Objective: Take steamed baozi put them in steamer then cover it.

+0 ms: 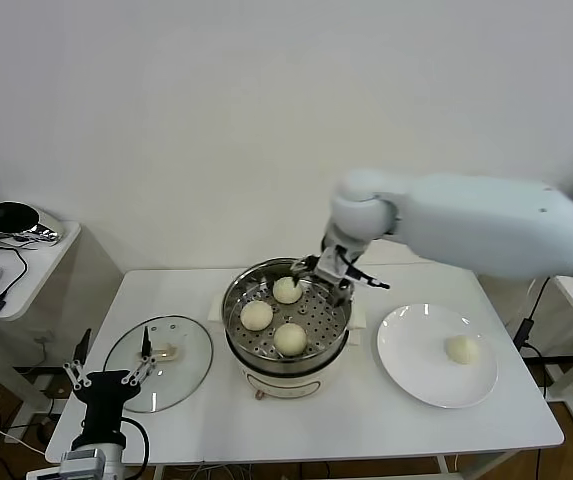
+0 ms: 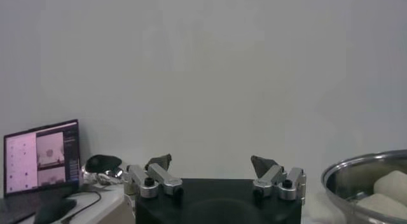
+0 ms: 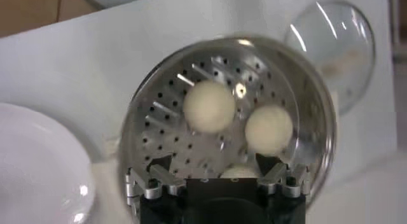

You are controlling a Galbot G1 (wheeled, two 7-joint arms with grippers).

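Observation:
The steamer (image 1: 232,310) stands mid-table with three steamed baozi on its perforated tray: one at the back (image 1: 287,290), one at the left (image 1: 256,315), one at the front (image 1: 290,338). A fourth baozi (image 1: 461,349) lies on the white plate (image 1: 416,350) to the right. My right gripper (image 1: 328,272) hovers open and empty over the steamer's back right rim; its wrist view shows the tray (image 3: 165,117) with two baozi (image 3: 208,105) (image 3: 268,130) and a third (image 3: 238,173) half hidden under the open fingers (image 3: 213,163). The glass cover (image 1: 181,345) lies flat left of the steamer. My left gripper (image 1: 111,376) is parked open by the front left corner.
A side table (image 1: 36,262) with a mouse and a dark round object stands at the far left. The left wrist view shows a laptop (image 2: 41,156) and the steamer rim (image 2: 356,167). The table's front edge runs just below the steamer and plate.

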